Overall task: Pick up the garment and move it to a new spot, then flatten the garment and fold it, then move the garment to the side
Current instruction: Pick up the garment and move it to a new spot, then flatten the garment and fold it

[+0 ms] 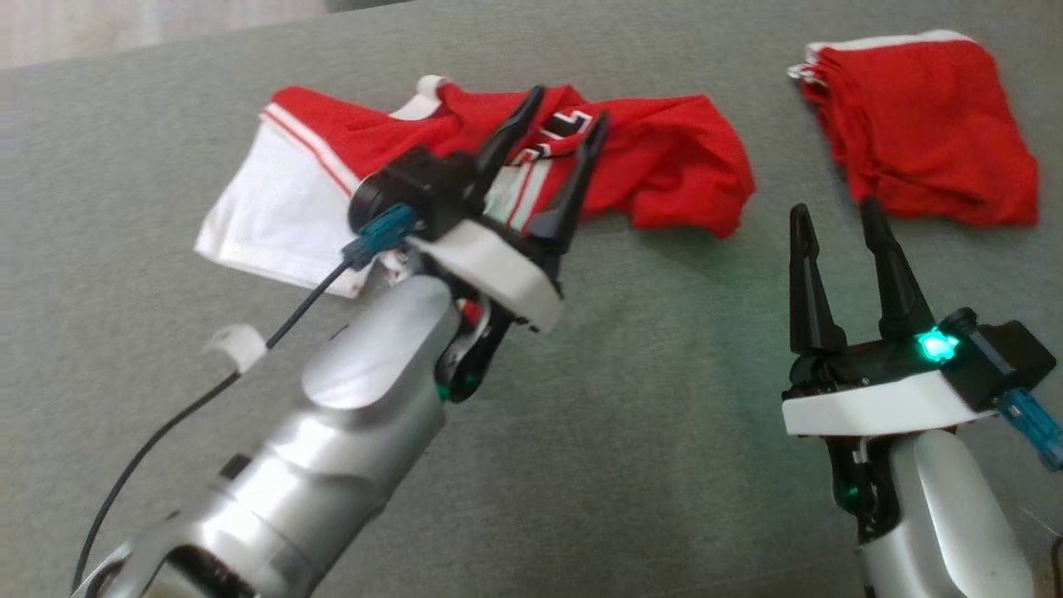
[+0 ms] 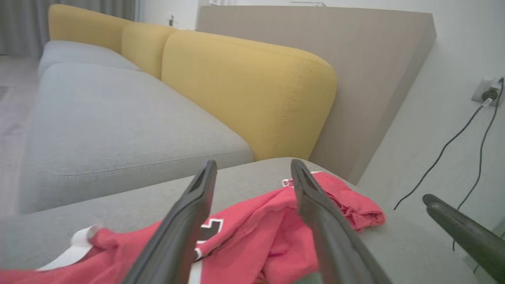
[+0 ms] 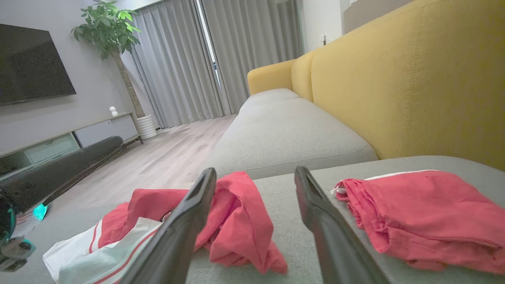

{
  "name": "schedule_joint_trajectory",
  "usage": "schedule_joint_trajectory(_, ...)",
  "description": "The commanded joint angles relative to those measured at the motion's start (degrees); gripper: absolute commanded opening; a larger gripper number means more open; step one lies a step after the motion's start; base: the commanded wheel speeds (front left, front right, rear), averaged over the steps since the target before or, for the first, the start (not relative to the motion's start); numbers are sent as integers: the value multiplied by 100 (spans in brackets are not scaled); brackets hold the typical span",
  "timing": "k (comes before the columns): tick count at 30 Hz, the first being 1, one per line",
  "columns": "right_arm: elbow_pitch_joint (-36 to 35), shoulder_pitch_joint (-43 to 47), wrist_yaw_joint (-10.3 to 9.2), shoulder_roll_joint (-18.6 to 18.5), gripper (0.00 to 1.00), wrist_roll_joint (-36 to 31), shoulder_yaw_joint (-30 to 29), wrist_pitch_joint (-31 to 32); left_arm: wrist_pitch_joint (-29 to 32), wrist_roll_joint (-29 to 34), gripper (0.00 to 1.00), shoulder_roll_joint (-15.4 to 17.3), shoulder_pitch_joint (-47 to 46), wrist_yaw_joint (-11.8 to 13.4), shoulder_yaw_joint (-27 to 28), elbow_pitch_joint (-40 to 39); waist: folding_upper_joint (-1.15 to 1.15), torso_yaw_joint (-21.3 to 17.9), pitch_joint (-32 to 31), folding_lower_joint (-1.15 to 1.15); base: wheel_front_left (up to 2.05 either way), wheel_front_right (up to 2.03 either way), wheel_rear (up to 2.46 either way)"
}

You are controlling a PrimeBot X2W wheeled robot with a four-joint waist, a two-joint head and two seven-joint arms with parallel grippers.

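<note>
A crumpled red and white garment (image 1: pixel 664 166) lies on the grey cushioned surface (image 1: pixel 648 399), with a white panel spread out at its left end. My left gripper (image 1: pixel 567 106) hangs over its middle, open, and holds nothing. In the left wrist view the left gripper (image 2: pixel 253 163) has the red cloth (image 2: pixel 256 232) below and beyond its fingers. My right gripper (image 1: pixel 835 208) stands open off the garment's right end, above bare grey fabric. The right wrist view looks past the right gripper (image 3: pixel 255 170) at the garment (image 3: pixel 236 213) on the left.
A second red garment (image 1: pixel 922 124), roughly folded, lies at the far right (image 3: pixel 418 205). Yellow sofa backrests (image 2: pixel 244 90) and a grey seat cushion (image 2: pixel 118 118) lie beyond. Cables (image 2: pixel 453 146) run down the wall. A black cable (image 1: pixel 166 423) trails from my left arm.
</note>
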Motion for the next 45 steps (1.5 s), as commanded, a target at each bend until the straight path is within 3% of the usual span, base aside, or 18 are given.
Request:
schedule_joint_trajectory(1,-205,-128,-5,-10,100,-46,106,-62,-83,11,100,175,-33,6,245,-101,0,171,-86,0,0,0,0)
schedule_joint_trajectory(5,-181,-57,-5,-10,100,-133,34,-62,-165,133,100,586,340,141,606,-140,0,484,-256,0,0,0,0)
schedule_joint_trajectory(9,-112,45,-5,-10,100,-256,44,-62,-173,427,100,1030,1041,260,1278,-682,0,756,-436,0,0,0,0)
schedule_joint_trajectory(13,-25,182,-5,-10,100,-316,34,-62,-175,707,100,1219,2100,306,2012,-1330,0,944,-642,0,0,0,0)
schedule_joint_trajectory(19,36,341,-5,-10,100,-328,48,-62,-176,1095,100,951,3462,244,2915,-2061,0,1085,-793,0,0,0,0)
schedule_joint_trajectory(25,64,382,-5,-10,100,-344,102,-62,-176,1556,100,559,3795,50,3345,-2180,0,1092,-859,0,0,0,0)
schedule_joint_trajectory(35,23,312,-5,-10,100,-388,131,-62,-176,2007,100,275,3582,-181,3567,-1877,0,901,-688,0,0,0,0)
schedule_joint_trajectory(45,-79,156,-5,-10,100,-457,63,-62,458,1988,100,123,2469,-223,3172,-488,0,687,-104,0,0,0,0)
